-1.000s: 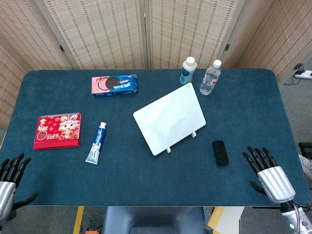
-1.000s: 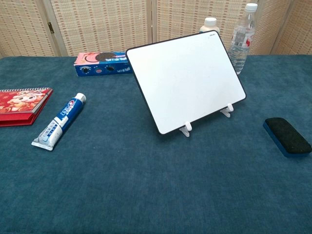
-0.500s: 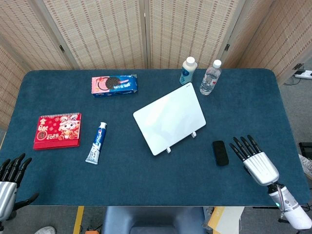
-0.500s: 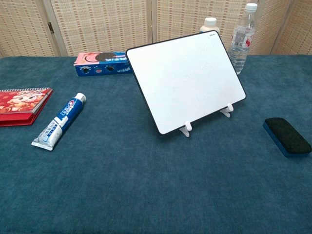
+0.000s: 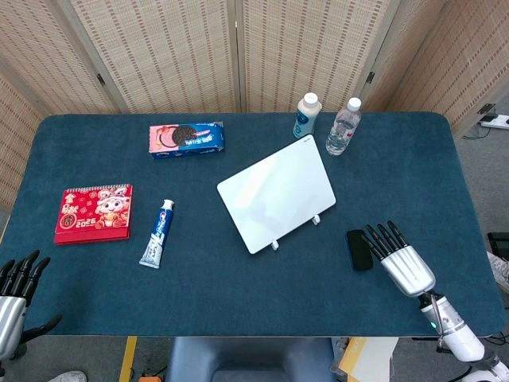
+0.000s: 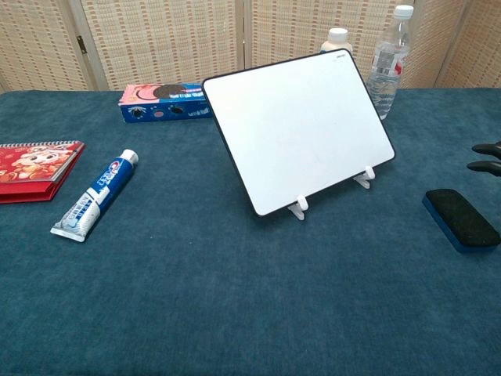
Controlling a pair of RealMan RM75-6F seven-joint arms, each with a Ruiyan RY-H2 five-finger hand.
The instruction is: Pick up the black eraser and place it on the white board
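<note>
The black eraser lies flat on the blue table, right of the white board, which leans back on two small white feet. My right hand hovers just right of the eraser with its fingers spread and nothing in it; its dark fingertips show at the right edge of the chest view. My left hand sits at the table's near left corner, fingers apart and empty, far from the eraser.
A toothpaste tube, a red calendar and a cookie box lie on the left half. Two bottles stand behind the board.
My right hand has moved left and forward, from the table's right edge to just beside the eraser. The left hand has barely shifted.
</note>
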